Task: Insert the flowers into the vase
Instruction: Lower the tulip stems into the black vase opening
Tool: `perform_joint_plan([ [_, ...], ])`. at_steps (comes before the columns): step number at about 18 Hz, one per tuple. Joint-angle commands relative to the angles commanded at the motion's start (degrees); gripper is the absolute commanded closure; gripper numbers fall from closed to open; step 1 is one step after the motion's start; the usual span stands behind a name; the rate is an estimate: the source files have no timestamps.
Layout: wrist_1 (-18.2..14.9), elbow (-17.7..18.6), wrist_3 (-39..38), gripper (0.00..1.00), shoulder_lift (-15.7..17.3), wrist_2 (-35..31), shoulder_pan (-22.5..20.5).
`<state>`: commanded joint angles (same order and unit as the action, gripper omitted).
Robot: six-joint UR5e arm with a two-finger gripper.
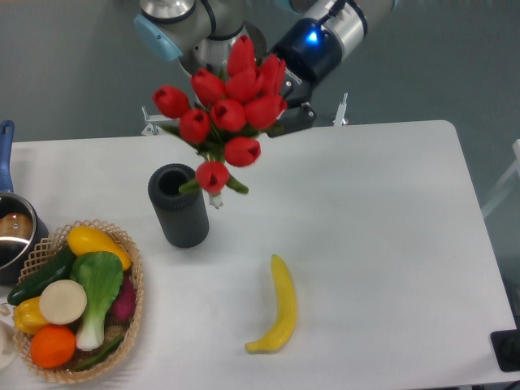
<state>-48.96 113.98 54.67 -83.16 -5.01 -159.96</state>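
Pincer (280, 101) seen at upper centre, closed on the flowers (223, 114), its fingers mostly hidden behind the red buds; blue light lit on the wrist above. Flowers held clear of the worktop (390, 244), bunch tilted, buds spread toward the left and lowest bud hanging just above and right of the vase (178, 205). Pale stem end barely visible beside the vase's rim, not inside the mouth. Vase stood upright on the worktop, left of centre, mouth open. Banana (278, 305) lay on the worktop well right of and below the vase. Basket (134, 268) of produce noted at lower left, steel pot (15, 231) with blue handle at the left edge.
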Motion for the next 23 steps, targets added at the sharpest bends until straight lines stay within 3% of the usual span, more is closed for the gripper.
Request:
perform_joint_plan([
  [10,0.3,11.3,0.9,1.0,7.7,-0.1,0.1],
  [23,0.4,16.2,9.3,1.0,7.1,-1.2,0.7],
])
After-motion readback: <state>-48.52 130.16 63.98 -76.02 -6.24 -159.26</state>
